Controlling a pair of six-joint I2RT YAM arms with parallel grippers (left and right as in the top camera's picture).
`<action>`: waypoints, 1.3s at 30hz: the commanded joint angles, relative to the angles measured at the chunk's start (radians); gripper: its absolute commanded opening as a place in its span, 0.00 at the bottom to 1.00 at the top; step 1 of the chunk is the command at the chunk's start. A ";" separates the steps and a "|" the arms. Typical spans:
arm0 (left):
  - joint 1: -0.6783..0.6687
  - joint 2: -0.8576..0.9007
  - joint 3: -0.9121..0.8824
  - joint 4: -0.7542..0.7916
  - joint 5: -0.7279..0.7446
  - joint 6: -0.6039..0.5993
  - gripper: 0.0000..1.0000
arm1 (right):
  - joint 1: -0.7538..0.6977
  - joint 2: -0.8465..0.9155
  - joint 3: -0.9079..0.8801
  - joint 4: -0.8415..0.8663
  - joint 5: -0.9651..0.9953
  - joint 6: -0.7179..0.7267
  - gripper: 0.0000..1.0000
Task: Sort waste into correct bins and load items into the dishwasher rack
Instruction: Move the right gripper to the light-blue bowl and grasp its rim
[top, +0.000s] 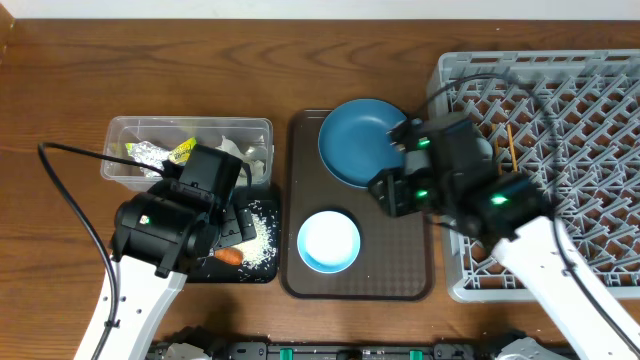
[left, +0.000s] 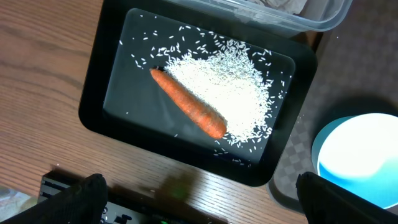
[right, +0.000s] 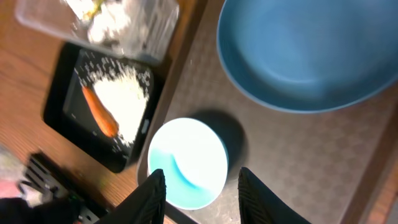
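Carrot (left: 188, 112) sits sorted in black tray (left: 93, 118) by the desk's front edge, left claw (left: 199, 186) spread above; right claw (right: 202, 186), half-spread and empty, hovers near white bowl (right: 186, 162), probably to grasp it.

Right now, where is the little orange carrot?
The carrot lies in the black tray, touching the pile of rice. In the overhead view the tray is on the left, next to the clear tub and left of the white bowl.

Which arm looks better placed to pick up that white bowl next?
Probably right: the right gripper hangs open close to the white bowl, near the rack. The left gripper is over the black tray.
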 joint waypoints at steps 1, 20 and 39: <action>0.005 0.003 -0.006 -0.006 -0.005 0.003 1.00 | 0.088 0.061 0.010 -0.001 0.152 0.064 0.37; 0.005 0.003 -0.006 -0.006 -0.005 0.003 1.00 | 0.245 0.388 0.010 0.007 0.267 0.113 0.35; 0.005 0.003 -0.006 -0.006 -0.005 0.003 1.00 | 0.249 0.451 0.006 -0.002 0.266 0.113 0.27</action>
